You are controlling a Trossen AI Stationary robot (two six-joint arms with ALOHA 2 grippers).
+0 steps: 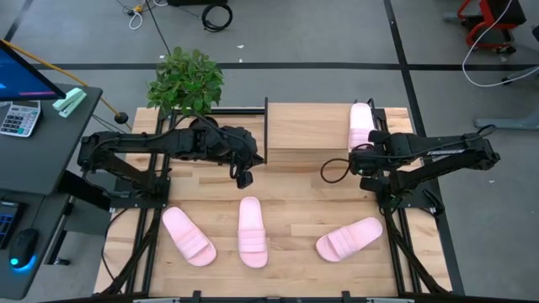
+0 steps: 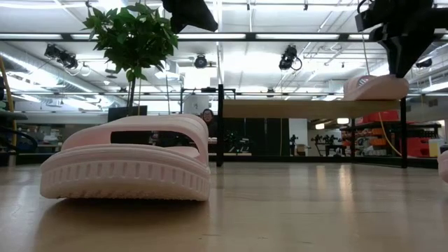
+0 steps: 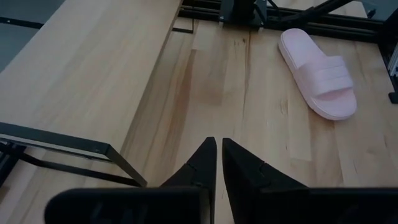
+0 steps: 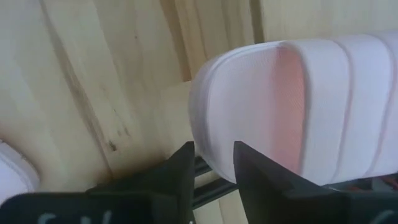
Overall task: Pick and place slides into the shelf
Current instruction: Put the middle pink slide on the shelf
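One pale pink slide (image 1: 360,126) lies sole-down on the right end of the shelf's wood top (image 1: 303,130); it also shows in the low view (image 2: 374,87). My right gripper (image 4: 213,163) hangs over that slide's near end, pointing steeply down, fingers open. Three more slides rest flat on the table in front: left (image 1: 189,237), middle (image 1: 252,231) and right (image 1: 349,239). My left gripper (image 3: 219,148) is shut on nothing, hovering above the table by the shelf's near left corner (image 1: 244,178). My right gripper comes from above at the rounded near end (image 4: 214,134) of the slide on the shelf, one finger (image 4: 183,165) on each side of that end's rim. Whether the fingers touch the foam I cannot tell. The slide lies on the shelf top.
A potted plant (image 1: 185,80) stands at the table's far left corner, beside the shelf. The shelf's black frame (image 3: 74,146) runs close under my left gripper. The left part of the shelf top (image 1: 295,126) is bare wood. A desk with a calculator (image 1: 18,118) stands left of the table.
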